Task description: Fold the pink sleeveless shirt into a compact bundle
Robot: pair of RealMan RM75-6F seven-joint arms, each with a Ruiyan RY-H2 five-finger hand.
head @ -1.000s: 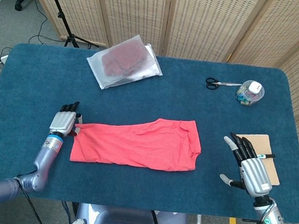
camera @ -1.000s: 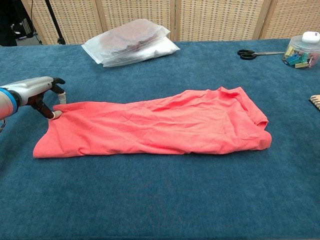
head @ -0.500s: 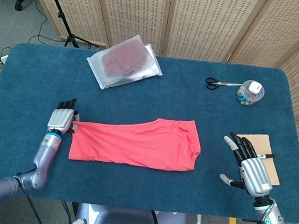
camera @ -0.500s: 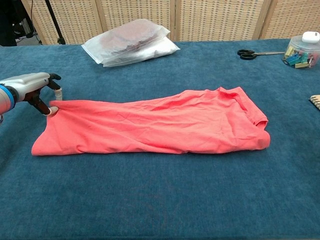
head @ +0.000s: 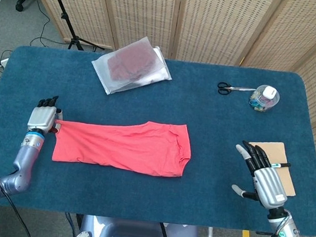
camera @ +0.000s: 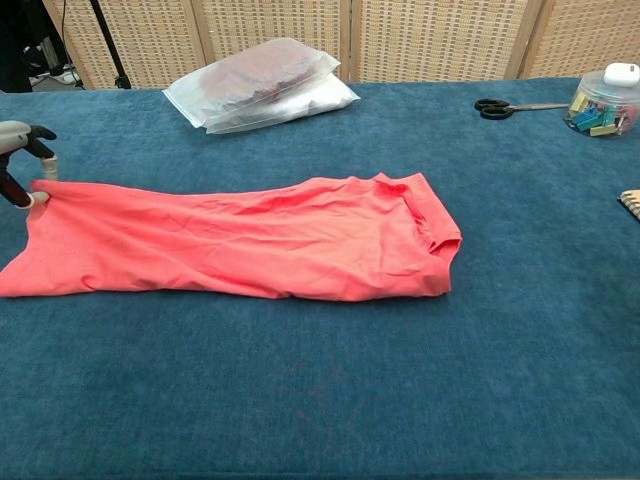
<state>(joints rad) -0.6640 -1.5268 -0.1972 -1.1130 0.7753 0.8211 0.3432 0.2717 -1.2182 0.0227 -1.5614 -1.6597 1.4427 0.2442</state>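
The pink shirt (head: 122, 146) lies flat as a long folded strip on the blue table (head: 165, 102), left of centre; the chest view shows the shirt (camera: 240, 238) with its neck end at the right. My left hand (head: 42, 119) pinches the shirt's far left corner, and in the chest view only the tips of this left hand (camera: 22, 160) show at the left edge, thumb and a finger closed on the cloth. Near the table's front right my right hand (head: 265, 176) hovers with fingers spread, holding nothing, well clear of the shirt.
A clear bag with dark red clothing (head: 132, 65) lies at the back left. Black scissors (head: 232, 89) and a small tub of clips (head: 264, 98) sit at the back right. A brown card (head: 280, 165) lies beside my right hand.
My left hand has dragged the shirt leftward across the table by its corner, the whole strip sliding with it. The right hand has not moved.
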